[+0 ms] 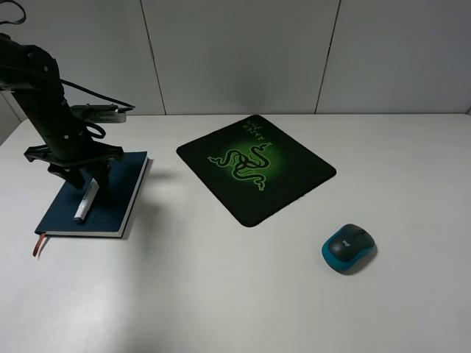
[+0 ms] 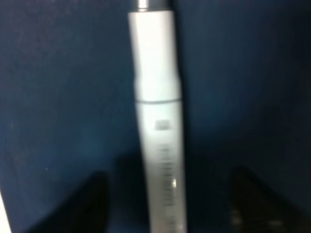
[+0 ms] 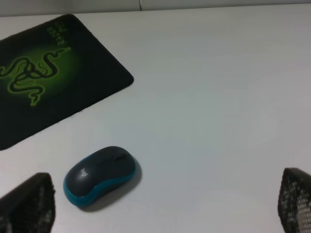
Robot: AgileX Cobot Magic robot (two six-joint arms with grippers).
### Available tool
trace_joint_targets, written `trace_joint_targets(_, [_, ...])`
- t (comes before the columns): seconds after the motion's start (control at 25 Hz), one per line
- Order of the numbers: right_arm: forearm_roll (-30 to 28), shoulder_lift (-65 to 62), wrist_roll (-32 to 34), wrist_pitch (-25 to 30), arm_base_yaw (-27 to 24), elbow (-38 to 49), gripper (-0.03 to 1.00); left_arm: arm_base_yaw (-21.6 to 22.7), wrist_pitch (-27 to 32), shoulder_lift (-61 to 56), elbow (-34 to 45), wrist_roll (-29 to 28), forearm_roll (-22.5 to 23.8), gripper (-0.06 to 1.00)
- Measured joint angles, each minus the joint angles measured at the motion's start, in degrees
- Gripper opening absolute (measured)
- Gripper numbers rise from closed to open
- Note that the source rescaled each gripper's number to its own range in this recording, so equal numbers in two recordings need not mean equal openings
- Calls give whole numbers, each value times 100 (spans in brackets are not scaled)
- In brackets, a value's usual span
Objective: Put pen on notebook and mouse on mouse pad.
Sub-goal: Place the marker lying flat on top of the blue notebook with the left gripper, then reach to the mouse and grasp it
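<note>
The pen [image 1: 86,201] lies flat on the notebook [image 1: 118,198], its long axis running along the cover's length. The left hand [image 1: 88,179] hangs over it with both fingers [image 2: 92,204] spread clear of the barrel, gripping nothing, so that half looks done.

What remains is the mouse [image 1: 349,248]. It sits on the bare counter [image 1: 221,294], on the right side and apart from the mouse pad [image 1: 256,168], whose nearest corner lies farther back and toward the middle. The right hand [image 3: 163,201] is the nearer of the 2. It is wide open and empty, and the mouse is ahead of it, closer to 1 finger than the other. The mouse's long axis runs roughly parallel to the pad's nearest edge, so the hand probably needs to centre itself over the mouse before closing.
</note>
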State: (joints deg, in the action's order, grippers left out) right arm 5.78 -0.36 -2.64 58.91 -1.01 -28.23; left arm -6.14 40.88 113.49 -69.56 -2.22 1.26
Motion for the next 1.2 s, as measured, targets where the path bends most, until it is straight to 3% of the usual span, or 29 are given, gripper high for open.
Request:
trace_joint_targets(0.16, [0,0,0,0,0,0,100,0,0,0,0,0,0,87])
trace_joint_targets(0.28, [0,0,0,0,0,0,100,0,0,0,0,0,0,96])
trace_joint_targets(1.2, [0,0,0,0,0,0,100,0,338,-355,0,-4,-19,100])
